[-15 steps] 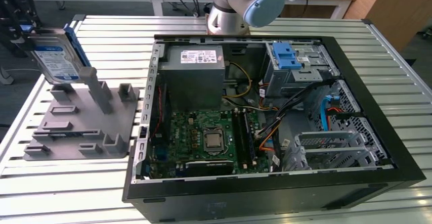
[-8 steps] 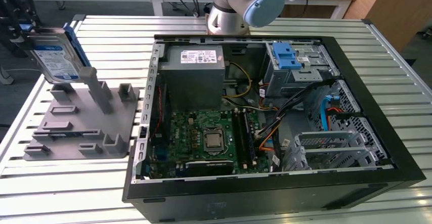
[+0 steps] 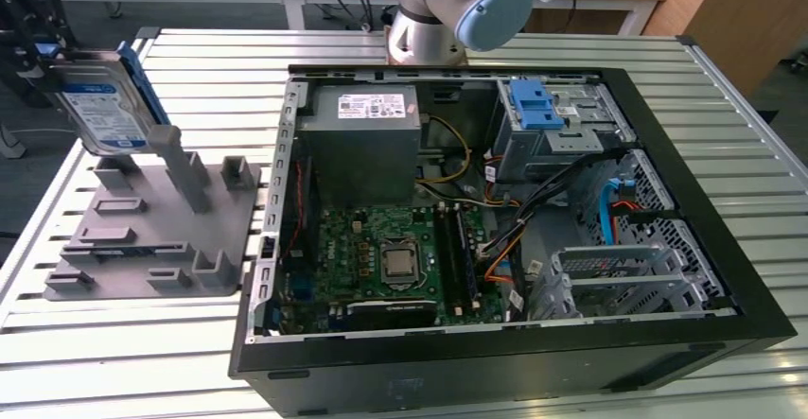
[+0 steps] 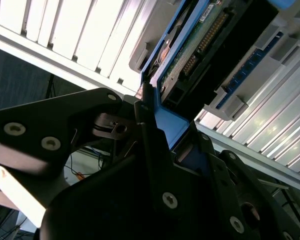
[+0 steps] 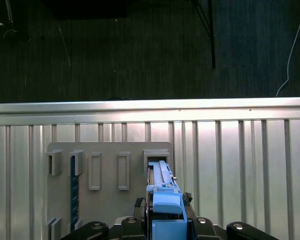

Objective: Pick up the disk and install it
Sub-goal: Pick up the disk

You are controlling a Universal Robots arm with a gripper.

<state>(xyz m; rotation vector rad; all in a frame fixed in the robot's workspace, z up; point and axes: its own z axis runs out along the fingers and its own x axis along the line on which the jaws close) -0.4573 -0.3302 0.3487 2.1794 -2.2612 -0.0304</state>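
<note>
Exterior view shows jaws gripping the disk (image 3: 108,102) over the slatted metal table (image 3: 127,362).

table (image 3: 720,88): slatted metal | on it: grey holder plate (image 3: 127,249), open computer case (image 3: 505,372)

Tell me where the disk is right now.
The disk stands on edge at the exterior view's left, over the grey holder plate beside the open computer case, clamped in the gripper.

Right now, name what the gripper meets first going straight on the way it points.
Likely the grey slotted holder plate, just beyond the silver-grey, blue-railed disk that the gripper clamps; depth is unclear.
</note>
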